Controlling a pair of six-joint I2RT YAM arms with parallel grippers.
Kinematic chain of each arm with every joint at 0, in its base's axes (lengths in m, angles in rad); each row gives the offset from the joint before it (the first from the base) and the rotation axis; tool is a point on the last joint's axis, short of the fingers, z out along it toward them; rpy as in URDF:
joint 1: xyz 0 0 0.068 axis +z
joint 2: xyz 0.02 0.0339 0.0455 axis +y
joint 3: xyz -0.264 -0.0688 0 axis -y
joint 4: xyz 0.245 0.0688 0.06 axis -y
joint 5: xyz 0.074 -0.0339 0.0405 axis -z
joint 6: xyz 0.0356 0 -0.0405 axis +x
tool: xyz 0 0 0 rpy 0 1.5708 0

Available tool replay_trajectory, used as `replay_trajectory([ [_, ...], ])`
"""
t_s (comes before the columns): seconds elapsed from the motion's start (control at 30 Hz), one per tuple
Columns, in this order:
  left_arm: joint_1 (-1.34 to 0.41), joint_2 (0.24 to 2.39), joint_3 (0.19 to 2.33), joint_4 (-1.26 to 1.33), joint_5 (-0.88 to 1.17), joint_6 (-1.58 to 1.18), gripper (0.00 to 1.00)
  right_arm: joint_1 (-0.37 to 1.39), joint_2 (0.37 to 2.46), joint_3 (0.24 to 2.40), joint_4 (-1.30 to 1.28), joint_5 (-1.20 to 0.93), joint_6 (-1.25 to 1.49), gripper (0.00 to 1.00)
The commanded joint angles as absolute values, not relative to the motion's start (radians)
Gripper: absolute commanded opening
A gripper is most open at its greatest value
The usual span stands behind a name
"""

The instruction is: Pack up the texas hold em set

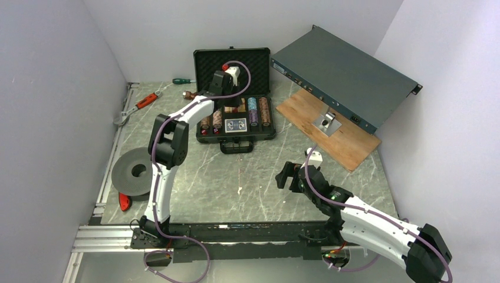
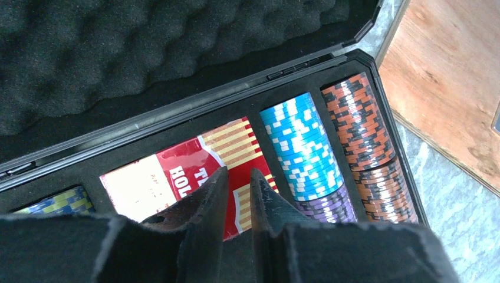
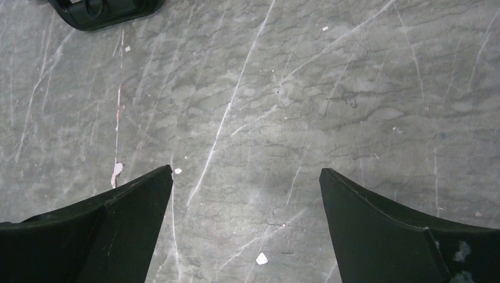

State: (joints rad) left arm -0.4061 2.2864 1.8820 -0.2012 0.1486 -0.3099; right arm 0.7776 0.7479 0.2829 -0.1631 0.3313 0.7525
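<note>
- 2 pincers are in view. The left pincer (image 2: 239, 177) hangs inside the open black case (image 2: 177, 115), its jaws drawn close with only a thin slit between them and nothing seen clamped there.
- Directly under its tips lies the red card deck (image 2: 183, 165), in a middle compartment of the case; I cannot tell whether the tips touch it.
- Just beside the deck, toward the case's right end, a row of blue chips (image 2: 301, 141) runs into purple chips (image 2: 330, 203).
- Orange-and-black chips (image 2: 359, 118) fill the outermost right compartment.
- At the case's left end a blue-and-yellow stack (image 2: 59, 200) peeks out.
- A blue card deck (image 1: 235, 124) sits in the case's front middle slot.
- The egg-crate foam lid (image 2: 118, 47) stands upright along the case's back edge.
- The handle (image 1: 236, 147) sticks out from its front.
- The right pincer (image 3: 246, 174) hovers over the bare worktop (image 1: 247, 183), well in front of the case on its handle side, jaws spread wide and empty.
- Right of the case, a grey-green rack box (image 1: 345, 76) rests tilted on a wooden board (image 1: 342, 138).
- Left of the case lie a green screwdriver (image 1: 184, 81) and a red wrench (image 1: 138, 106).
- Farther forward on that side is a grey disc (image 1: 135, 171).
</note>
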Motion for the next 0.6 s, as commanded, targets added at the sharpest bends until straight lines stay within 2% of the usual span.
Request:
replay_trajectory([
  [0.0, -0.436, 2.324, 1.886, -0.199, 0.158, -0.335, 0.22, 0.775, 0.747, 0.278, -0.115, 0.337, 0.761, 0.99],
  [0.3, -0.454, 2.32, 1.829, -0.215, 0.127, -0.396, 0.0, 0.773, 0.758, 0.278, -0.107, 0.333, 0.758, 0.99],
  [0.57, -0.491, 2.348, 1.88, -0.377, 0.038, -0.446, 0.0, 0.773, 0.755, 0.28, -0.109, 0.33, 0.762, 0.99],
])
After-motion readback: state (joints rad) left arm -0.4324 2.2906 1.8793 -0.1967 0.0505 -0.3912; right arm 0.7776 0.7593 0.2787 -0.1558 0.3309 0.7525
